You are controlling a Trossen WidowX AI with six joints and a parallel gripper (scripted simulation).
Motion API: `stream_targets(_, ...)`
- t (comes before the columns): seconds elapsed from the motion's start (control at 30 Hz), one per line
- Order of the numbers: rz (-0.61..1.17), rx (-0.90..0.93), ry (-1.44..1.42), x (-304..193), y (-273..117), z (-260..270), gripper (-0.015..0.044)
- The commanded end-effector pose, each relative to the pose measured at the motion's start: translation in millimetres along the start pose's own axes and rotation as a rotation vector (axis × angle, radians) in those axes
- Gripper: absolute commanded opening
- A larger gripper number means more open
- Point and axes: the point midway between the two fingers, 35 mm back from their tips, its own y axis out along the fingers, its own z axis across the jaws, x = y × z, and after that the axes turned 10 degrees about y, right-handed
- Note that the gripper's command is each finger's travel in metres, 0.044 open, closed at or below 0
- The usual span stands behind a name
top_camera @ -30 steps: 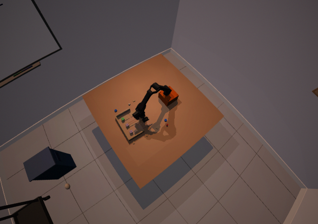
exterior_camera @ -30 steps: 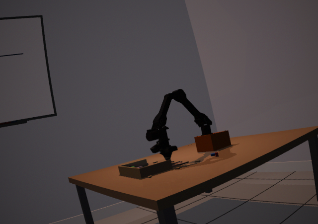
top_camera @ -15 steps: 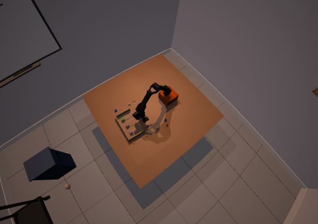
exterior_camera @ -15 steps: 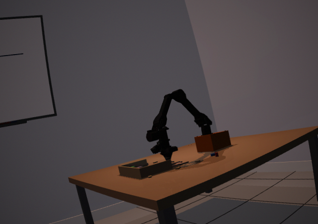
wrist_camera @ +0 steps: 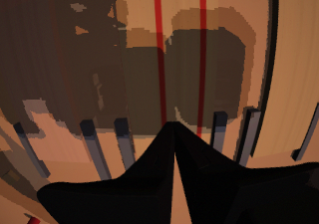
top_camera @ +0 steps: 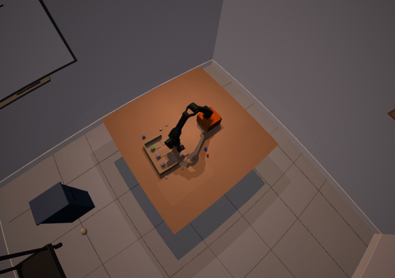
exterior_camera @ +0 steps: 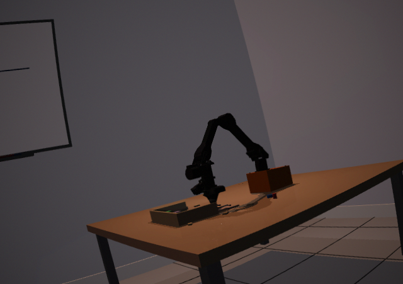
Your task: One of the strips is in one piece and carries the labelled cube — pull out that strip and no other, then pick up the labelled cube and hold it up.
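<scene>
On the dim orange table [top_camera: 242, 147], the tray [top_camera: 149, 158] holds a green cube [top_camera: 152, 147] at its 12 o'clock end (labels unreadable). The gripper [wrist_camera: 174, 134] is clenched on nothing, tips low over strip ends [wrist_camera: 124, 142], hiding what lies beneath.

Dim grey walls [top_camera: 143, 29] meet in a corner. A white board with a black frame [exterior_camera: 29, 85] hangs there. The brown wooden tabletop [top_camera: 223, 160] stands on a grey tiled floor [top_camera: 287, 237], near a dark blue box [top_camera: 60, 203].

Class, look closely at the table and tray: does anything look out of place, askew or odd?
Mostly tidy: three cubes, the green cube among them, sit in a row in the tray. Oddities: small blue and red bits lie loose on the table, and the gripper is shut on nothing, low over the strip tabs.
</scene>
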Motion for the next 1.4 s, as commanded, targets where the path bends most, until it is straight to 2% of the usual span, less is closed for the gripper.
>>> stream_targets(0.0, 0.001, 0.003, 0.005, -0.3, 1.3, 0.3, 0.0000)
stream_targets(1.37, 0.001, 0.003, 0.005, 1.3, 5.3, 0.8, 0.0000)
